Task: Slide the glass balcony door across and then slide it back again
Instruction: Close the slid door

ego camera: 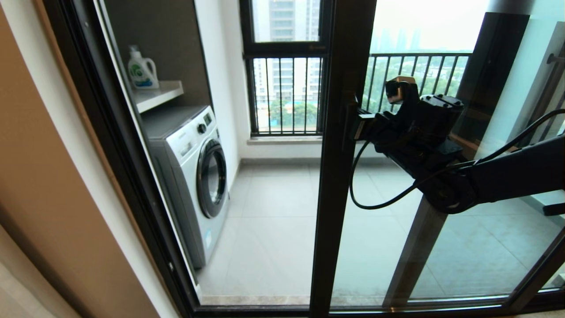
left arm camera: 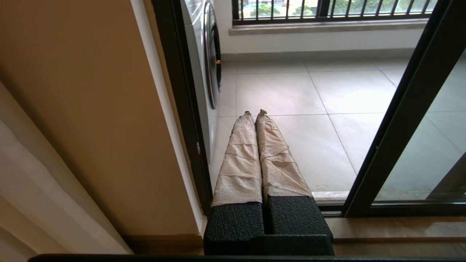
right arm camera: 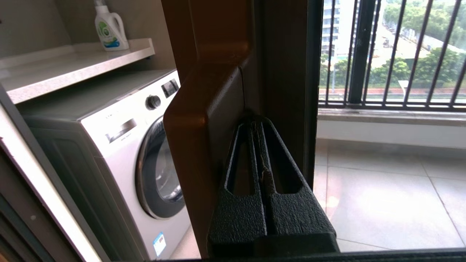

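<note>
Right claw (ego camera: 358, 126) raised at mid-height, fingers pressed together, tips tucked behind the dark pull handle (right arm camera: 204, 145) on the upright of the glass balcony door (ego camera: 337, 185). In the right wrist view, closed fingertips (right arm camera: 256, 127) wedged into the corner where handle meets frame; nothing pinched between them. Door upright directly ahead of the claw; glass panel stretching away on the claw's right-hand side, doorway gap open on the other side of the upright. Black cable (ego camera: 375, 194) looping below the right wrist.

Beyond the gap, to the left of the right claw: washing machine (ego camera: 194, 176) against the wall, shelf (ego camera: 156, 95) above it carrying a detergent bottle (ego camera: 142, 70). Barred railing (ego camera: 287, 97) and tiled balcony floor (ego camera: 273, 212) past the upright.

Left claw (left arm camera: 255, 114) low, close to the door's threshold, paper-wrapped fingers (left arm camera: 240, 156) pressed together and empty, pointing out over the balcony floor, washing machine just to its left.
</note>
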